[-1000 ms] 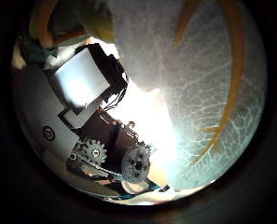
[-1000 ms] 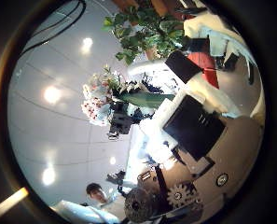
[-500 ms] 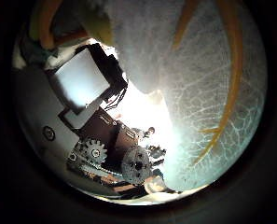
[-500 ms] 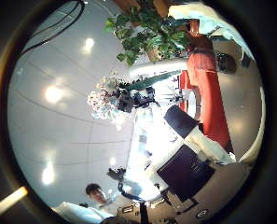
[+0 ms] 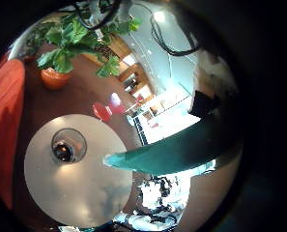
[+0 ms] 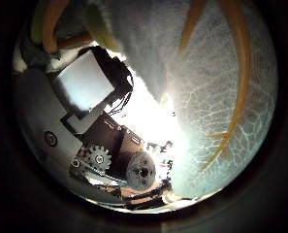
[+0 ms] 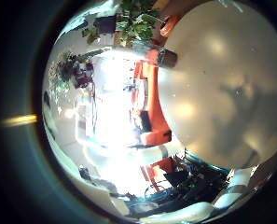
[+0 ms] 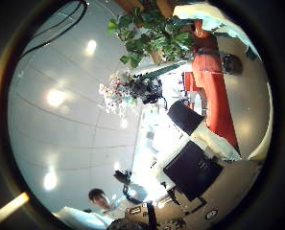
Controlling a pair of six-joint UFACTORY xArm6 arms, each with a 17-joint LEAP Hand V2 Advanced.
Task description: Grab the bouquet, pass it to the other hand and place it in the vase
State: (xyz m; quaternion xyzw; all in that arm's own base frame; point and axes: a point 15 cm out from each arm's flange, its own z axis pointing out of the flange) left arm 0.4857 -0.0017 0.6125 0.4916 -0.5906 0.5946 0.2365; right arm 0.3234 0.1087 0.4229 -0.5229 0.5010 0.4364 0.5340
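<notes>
The bouquet's netted wrap point(image 6: 216, 107) fills the left thumb side palm view, pressed close against the palm beside the left hand's own fingers point(image 6: 90, 92). Its long stem point(image 5: 177, 150) crosses the left little finger side view above a round table point(image 5: 56, 188), where a glass vase point(image 5: 65, 149) stands upright and empty. Seen from the right palm, the bouquet point(image 8: 123, 89) sits some way off, held in the left hand point(image 8: 149, 92) with its stem point(image 8: 171, 67) pointing away from the blossoms. The right hand point(image 8: 193, 153) holds nothing, its fingers relaxed. The vase point(image 7: 167, 58) also shows at the table's rim point(image 7: 175, 103).
A potted leafy plant point(image 8: 154, 34) stands beyond the table, also seen as the plant point(image 5: 71, 43). Low upholstered seats point(image 8: 214, 86) run along the table's side, one seat point(image 5: 3, 101) close to the vase's table.
The right palm's view has held nearly steady; the bouquet in the left hand has drifted slightly. The right hand's fingers have shifted. The left palm's view is almost unchanged.
</notes>
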